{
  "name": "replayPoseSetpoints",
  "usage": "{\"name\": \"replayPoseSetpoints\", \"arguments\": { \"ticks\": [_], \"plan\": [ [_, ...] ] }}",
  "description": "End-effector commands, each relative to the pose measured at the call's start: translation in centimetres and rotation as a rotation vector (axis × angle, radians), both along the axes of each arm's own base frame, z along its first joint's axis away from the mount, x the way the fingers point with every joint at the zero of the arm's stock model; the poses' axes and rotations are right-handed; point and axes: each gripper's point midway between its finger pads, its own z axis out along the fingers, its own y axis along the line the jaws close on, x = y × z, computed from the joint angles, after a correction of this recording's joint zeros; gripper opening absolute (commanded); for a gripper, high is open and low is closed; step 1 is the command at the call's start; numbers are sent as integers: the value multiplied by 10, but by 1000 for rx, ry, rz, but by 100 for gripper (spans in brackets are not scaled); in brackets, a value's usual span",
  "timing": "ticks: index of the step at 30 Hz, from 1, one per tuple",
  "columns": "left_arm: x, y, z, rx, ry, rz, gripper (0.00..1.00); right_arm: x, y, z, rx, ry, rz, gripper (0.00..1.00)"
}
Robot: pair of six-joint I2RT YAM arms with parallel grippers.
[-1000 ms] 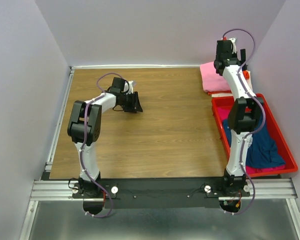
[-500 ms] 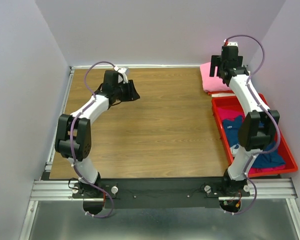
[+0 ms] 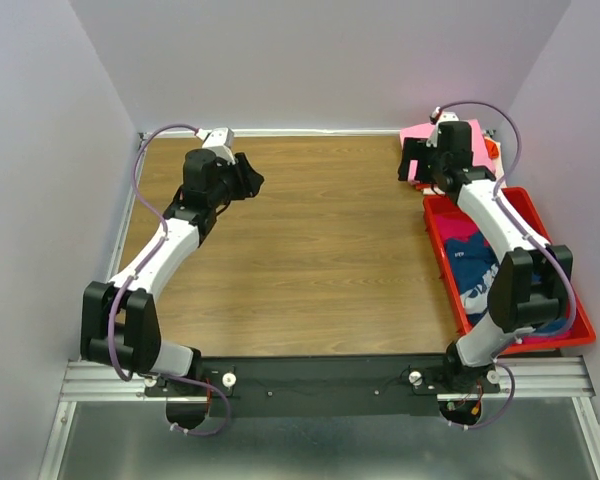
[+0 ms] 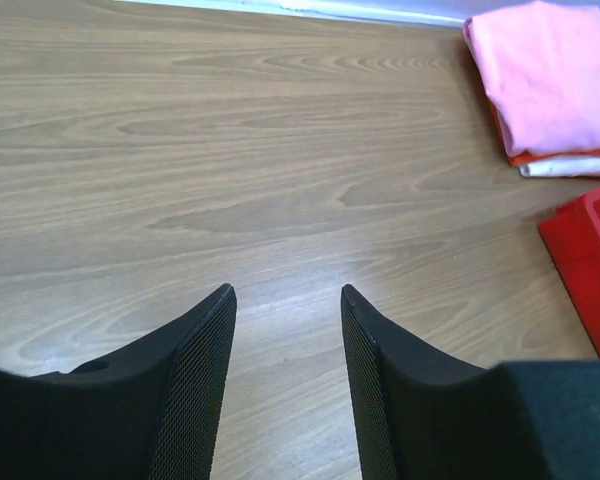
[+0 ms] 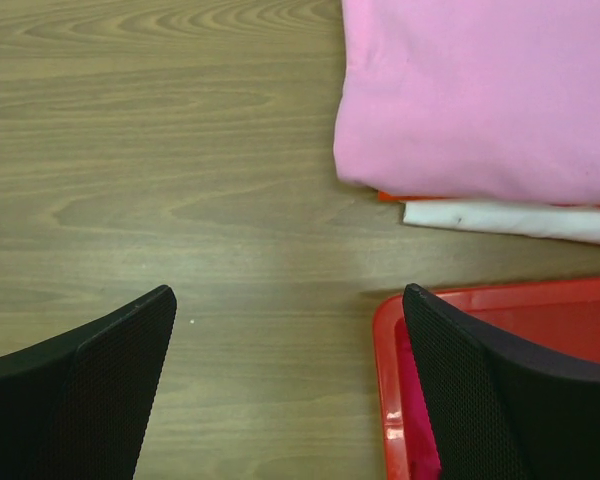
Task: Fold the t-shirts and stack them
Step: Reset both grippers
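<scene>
Wood-grain table [image 3: 330,250], lilac walls [image 3: 320,60]

Folded pink tee [image 5: 480,90] atop orange tee [image 4: 568,156], navy tee [image 3: 465,262] in bin [image 5: 500,292]
</scene>
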Motion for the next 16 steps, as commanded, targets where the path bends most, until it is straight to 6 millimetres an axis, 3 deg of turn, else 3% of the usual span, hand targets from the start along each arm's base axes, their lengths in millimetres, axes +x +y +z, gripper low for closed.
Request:
{"name": "replayPoseSetpoints", "arguments": {
  "ticks": [1, 16],
  "plan": [
    [0, 11, 21, -21, -79, 74, 55, -16, 6, 10, 59, -33, 9, 100],
    [-12, 31, 48, -8, -193, 164, 55, -62, -10, -4, 50, -8, -67, 100]
  ]
}}
